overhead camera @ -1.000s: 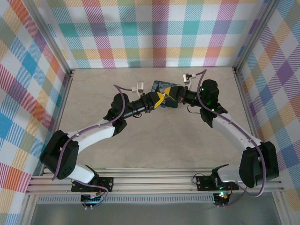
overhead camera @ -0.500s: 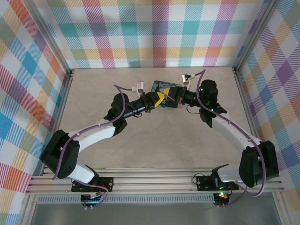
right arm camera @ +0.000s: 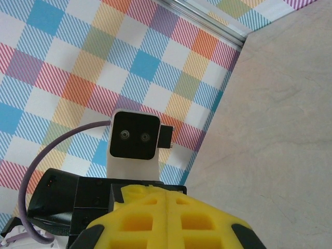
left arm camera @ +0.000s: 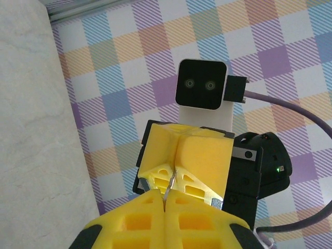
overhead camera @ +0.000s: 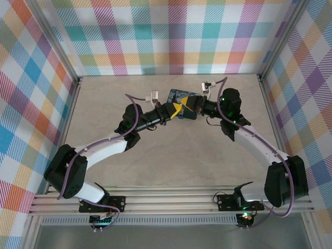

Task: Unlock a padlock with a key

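Seemingly mid-engagement, above the table (overhead camera: 171,155) and a dark blue tin (overhead camera: 179,95), the left gripper (left arm camera: 165,205) and right gripper (left arm camera: 175,171) meet closed, tip to tip, a thin silvery sliver (left arm camera: 168,182) between them, key or shackle I cannot tell; next likely needs fine alignment, then twisting; no writing is legible.

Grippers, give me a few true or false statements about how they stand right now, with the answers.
1. The left gripper and right gripper meet tip to tip. True.
2. Both are wide open. False: both are shut.
3. A dark blue tin lies right by them. True.
4. They meet at the near edge. False: they meet toward the table's far side.
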You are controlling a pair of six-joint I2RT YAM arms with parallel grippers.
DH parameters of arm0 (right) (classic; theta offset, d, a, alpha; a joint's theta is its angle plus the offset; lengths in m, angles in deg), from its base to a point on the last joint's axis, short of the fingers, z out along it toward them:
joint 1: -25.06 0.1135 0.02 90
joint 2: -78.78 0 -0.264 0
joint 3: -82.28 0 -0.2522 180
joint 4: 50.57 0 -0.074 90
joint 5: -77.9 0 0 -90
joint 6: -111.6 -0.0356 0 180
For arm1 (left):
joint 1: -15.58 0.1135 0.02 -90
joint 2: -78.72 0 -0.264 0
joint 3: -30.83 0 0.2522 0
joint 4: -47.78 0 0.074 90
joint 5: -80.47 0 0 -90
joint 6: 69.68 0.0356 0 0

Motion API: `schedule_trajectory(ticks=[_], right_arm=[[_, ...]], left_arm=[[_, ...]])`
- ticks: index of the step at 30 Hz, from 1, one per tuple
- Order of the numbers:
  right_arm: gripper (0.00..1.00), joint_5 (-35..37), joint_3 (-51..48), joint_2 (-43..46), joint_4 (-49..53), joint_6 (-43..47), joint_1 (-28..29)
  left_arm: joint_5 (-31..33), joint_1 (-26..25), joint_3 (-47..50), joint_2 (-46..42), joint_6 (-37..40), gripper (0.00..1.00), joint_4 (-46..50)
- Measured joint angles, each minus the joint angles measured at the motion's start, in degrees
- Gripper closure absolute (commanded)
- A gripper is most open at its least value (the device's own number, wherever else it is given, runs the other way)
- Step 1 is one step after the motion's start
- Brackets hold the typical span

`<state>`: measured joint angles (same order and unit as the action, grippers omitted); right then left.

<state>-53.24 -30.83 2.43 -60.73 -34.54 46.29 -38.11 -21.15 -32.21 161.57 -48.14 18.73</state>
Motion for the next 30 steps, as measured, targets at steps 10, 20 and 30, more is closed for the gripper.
schedule_trajectory(ticks=[10, 20, 30], right_arm=[[1.0, -0.59, 0.81, 0.0, 4.76, 4.09, 0.22], [1.0, -3.3, 2.58, -0.76, 6.08, 6.08, 0.22], [1.0, -5.31, 2.89, -1.99, 5.7, 5.84, 0.22]], left_arm=[[-1.42, 2.43, 0.26, -4.94, 5.73, 0.67, 10.91], [-5.33, 4.68, 0.31, -7.06, 7.74, 0.67, 11.74], [-7.65, 4.68, 0.26, -4.2, 7.85, 0.67, 11.58]])
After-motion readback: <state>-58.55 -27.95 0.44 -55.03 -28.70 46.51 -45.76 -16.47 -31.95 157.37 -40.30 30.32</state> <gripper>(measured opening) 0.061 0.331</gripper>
